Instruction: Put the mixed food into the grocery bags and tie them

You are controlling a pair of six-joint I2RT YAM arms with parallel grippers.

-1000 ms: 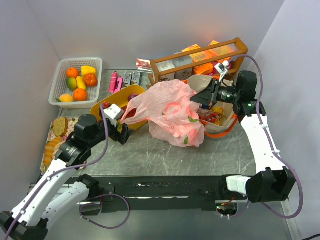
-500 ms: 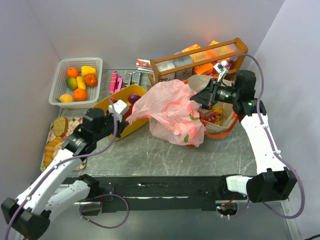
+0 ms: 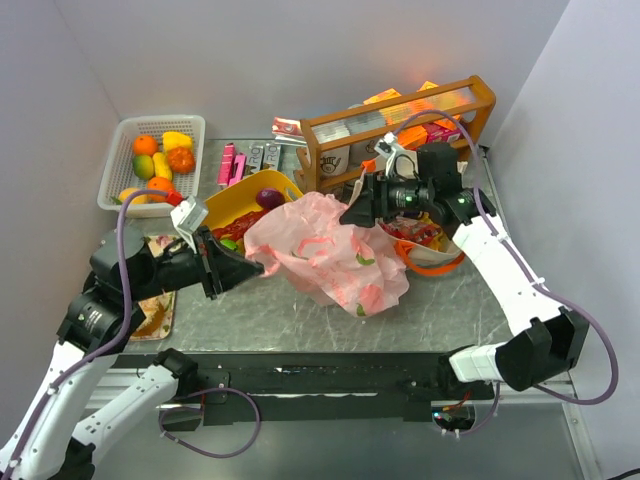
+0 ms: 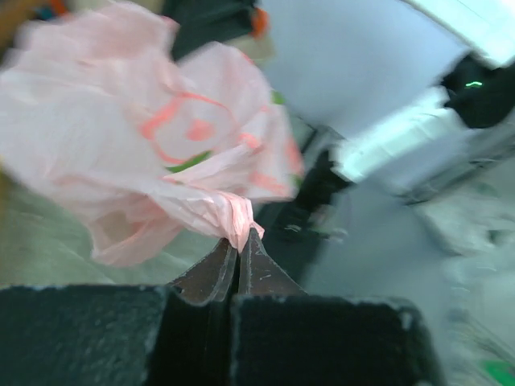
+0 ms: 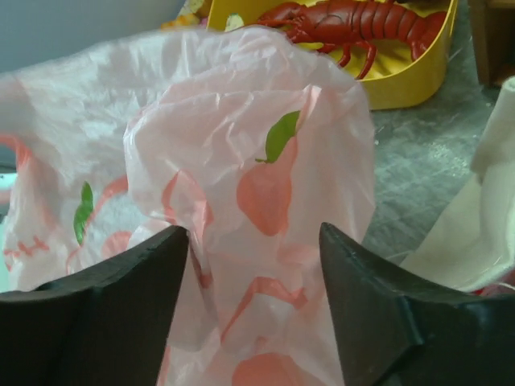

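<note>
Pink plastic bag (image 3: 325,250) lies on the desk just right of the yellow tub (image 3: 240,195), with the left end effector (image 3: 250,268) clenched on its twisted handle. The right end effector (image 3: 352,212) is released and straddles film on the side away from the tub. Tying step, I'd say. Next it needs to pinch there and cross.

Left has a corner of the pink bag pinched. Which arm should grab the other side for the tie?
Right, probably. The right gripper is open, with a fold of the pink bag between its fingers. The left gripper is shut on a twisted corner, so it is occupied.
</note>
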